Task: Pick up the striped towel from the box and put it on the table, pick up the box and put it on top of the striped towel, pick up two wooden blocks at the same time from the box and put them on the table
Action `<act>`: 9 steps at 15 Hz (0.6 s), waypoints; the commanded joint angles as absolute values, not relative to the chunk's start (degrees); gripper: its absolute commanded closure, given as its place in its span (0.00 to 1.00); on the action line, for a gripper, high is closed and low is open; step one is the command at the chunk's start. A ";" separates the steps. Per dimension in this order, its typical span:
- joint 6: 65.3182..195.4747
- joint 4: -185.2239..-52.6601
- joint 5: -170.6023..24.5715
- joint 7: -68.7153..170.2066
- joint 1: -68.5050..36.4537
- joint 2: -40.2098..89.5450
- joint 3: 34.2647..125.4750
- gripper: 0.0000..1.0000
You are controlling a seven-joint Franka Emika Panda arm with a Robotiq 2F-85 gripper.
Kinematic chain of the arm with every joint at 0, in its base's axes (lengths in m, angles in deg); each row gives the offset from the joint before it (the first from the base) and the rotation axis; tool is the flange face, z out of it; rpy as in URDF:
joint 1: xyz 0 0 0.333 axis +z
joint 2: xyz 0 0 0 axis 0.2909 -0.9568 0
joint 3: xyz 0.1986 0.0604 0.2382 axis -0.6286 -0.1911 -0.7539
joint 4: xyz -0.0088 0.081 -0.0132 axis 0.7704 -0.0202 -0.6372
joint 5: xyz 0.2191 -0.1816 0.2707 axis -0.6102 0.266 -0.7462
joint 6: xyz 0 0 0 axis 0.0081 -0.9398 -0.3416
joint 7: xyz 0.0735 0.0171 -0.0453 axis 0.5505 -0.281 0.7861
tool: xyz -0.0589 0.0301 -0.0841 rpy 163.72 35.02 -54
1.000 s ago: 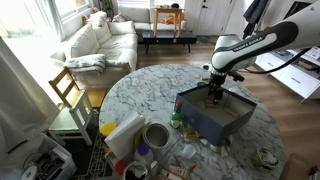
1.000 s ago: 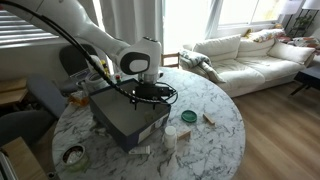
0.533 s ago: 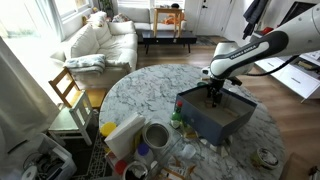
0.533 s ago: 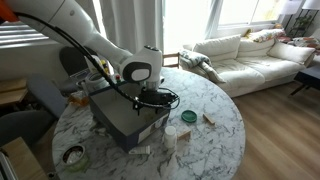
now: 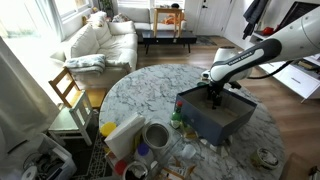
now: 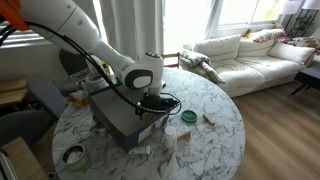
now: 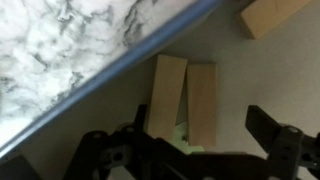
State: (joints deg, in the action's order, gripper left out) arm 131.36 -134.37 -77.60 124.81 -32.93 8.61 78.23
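Both exterior views show a dark navy box [image 5: 222, 118] [image 6: 122, 122] sitting on the round marble table [image 5: 140, 85] [image 6: 215, 105]. The arm reaches down so that the gripper [image 5: 214, 98] [image 6: 152, 104] is inside the box. Neither view clearly shows what the box holds.

The wrist view shows the tan floor of the box. Two wooden blocks [image 7: 165, 95] lie side by side and touching at frame centre, with a third block [image 7: 270, 14] apart at the upper right. The gripper [image 7: 180, 135] is spread wide around the pair and grips nothing.

The box's blue wall runs diagonally from lower left to upper right, close to the pair's upper ends, with marble beyond it.

In an exterior view, clutter [image 5: 150, 135] crowds the table's lower left edge, while the upper left is bare.
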 commanded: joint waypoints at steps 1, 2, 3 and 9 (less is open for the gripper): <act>131.65 -134.03 -75.95 125.91 -33.69 7.43 78.03 0.26; 131.65 -134.17 -75.72 125.86 -33.69 7.39 78.05 0.34; 131.53 -134.21 -75.59 126.03 -33.80 7.44 77.97 0.42; 132.56 -134.45 -75.18 125.38 -33.68 7.83 78.23 0.33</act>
